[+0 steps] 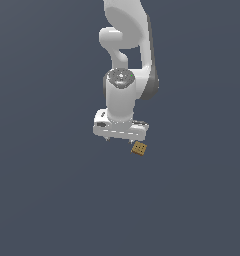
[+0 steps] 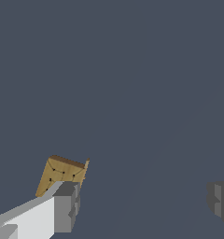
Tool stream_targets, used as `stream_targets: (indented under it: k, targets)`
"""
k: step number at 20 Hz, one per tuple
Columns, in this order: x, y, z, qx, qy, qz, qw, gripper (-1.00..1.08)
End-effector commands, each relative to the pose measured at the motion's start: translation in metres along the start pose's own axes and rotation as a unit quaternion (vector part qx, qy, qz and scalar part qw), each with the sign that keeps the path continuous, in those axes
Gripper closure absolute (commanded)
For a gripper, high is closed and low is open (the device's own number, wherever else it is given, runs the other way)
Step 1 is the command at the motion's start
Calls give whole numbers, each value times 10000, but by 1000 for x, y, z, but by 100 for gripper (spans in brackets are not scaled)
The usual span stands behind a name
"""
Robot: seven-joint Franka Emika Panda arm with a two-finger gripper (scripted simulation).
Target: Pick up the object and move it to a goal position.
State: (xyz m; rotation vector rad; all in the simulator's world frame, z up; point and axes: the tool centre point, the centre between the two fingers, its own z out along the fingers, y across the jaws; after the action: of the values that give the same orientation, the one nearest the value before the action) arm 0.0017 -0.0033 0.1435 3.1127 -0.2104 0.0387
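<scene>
Grey, blocky fingertips (image 2: 67, 205) are seen closest in the wrist view, one at each side of the picture, standing wide apart with nothing between them; the tool (image 2: 144, 203) is thus spread and empty. Just beyond one fingertip the object (image 2: 62, 175) is seen, a small tan-brown square block with a grid of dark dots on its upper face. It lies outside the gap, beside that finger and partly hidden by it, not between the two; whether it is touched cannot be told.

In the exterior view the white tool (image 1: 121, 136) is shown hanging from the smooth, rounded white arm (image 1: 124, 60), with the block just below it and off toward the exterior view's right. A plain, featureless dark grey surface (image 1: 52, 200) is all that is seen around them.

The block is judged to be light, rigid and matte, probably wood-like, so little slip or crushing is expected. Being much narrower than the spread fingers, it is best taken across two opposite flat sides, once the tool has been centred over it.
</scene>
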Motion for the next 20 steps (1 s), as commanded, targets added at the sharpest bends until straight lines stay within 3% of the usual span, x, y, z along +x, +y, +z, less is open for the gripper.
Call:
stream_targets:
  k: [1, 11, 20]
  targets:
    - [-4, -13, 10, 17, -16, 182, 9998, -92]
    - [-28, -66, 54, 67, -93, 1019, 9947, -92]
    - [-43, -92, 75, 77, -136, 1450, 9893, -92]
